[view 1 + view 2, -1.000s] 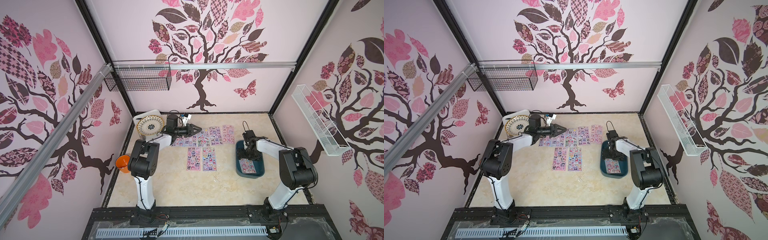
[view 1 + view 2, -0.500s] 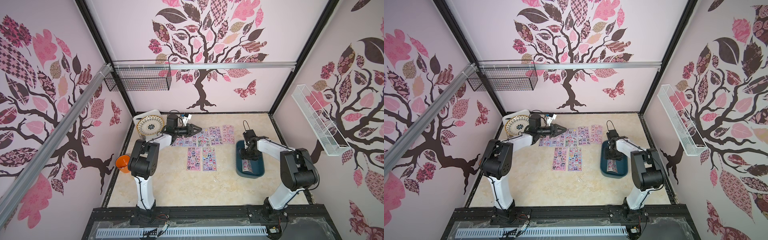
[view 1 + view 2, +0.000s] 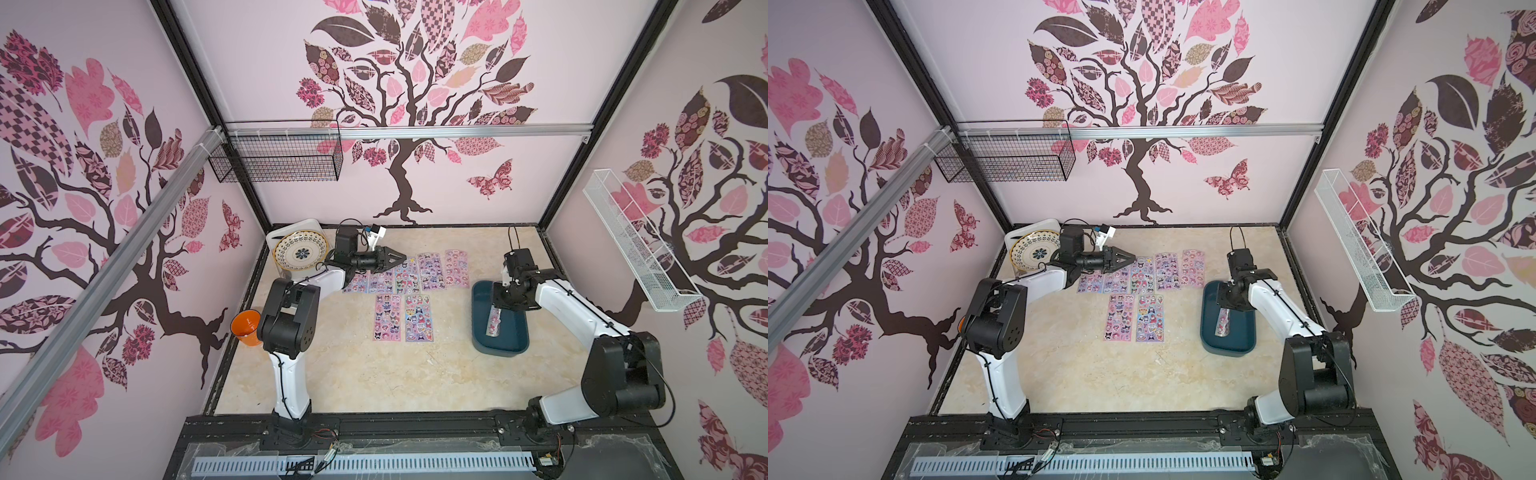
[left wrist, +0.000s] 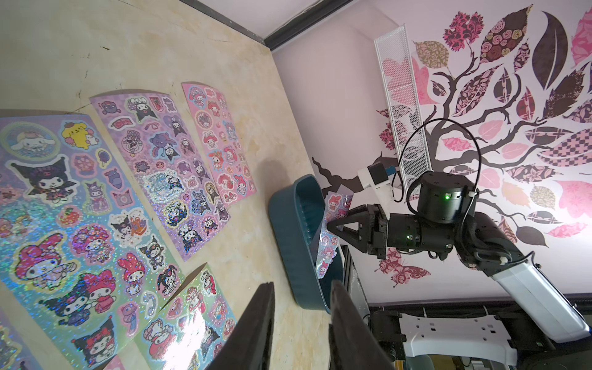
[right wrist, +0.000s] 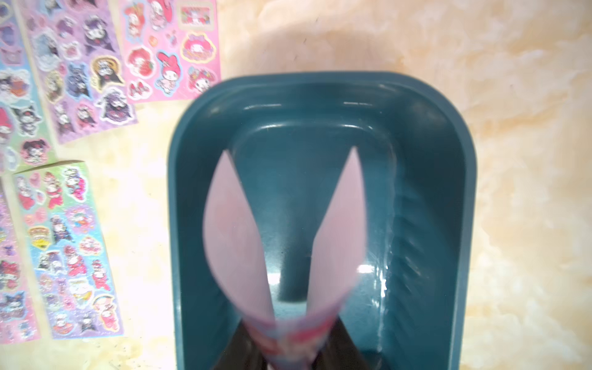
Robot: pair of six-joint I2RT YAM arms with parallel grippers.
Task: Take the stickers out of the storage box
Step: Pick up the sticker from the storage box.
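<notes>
In both top views the right claw [image 3: 500,302] is seen raised over the storage box [image 3: 478,328], closed on one sticker sheet [image 3: 494,323] whose upper part is bent up out of the tub while its lower end lies within the walls. The other stickers [image 3: 417,318] are laid flat on the surface [image 3: 353,374], the nearest right beside the box's far left corner. The left claw [image 3: 400,262] is held above their far row.

In the left wrist view its jaws are shown partly apart with nothing between them, and the sheet is seen rising past the box rim.

In the right wrist view the sheet is folded into a V between the jaws, plain back outward. No further sheet is made out on the visible box floor. The last removal is judged to be in hand: a straight lift clear of the rim is called for, then a carry to bare surface.

The surface is beige, marbled and scuffed, enclosed by pink walls [image 3: 270,62] with tree decals [image 3: 399,124]. A patterned plate [image 3: 300,252] and an orange cup [image 3: 246,328] are set at one edge.
</notes>
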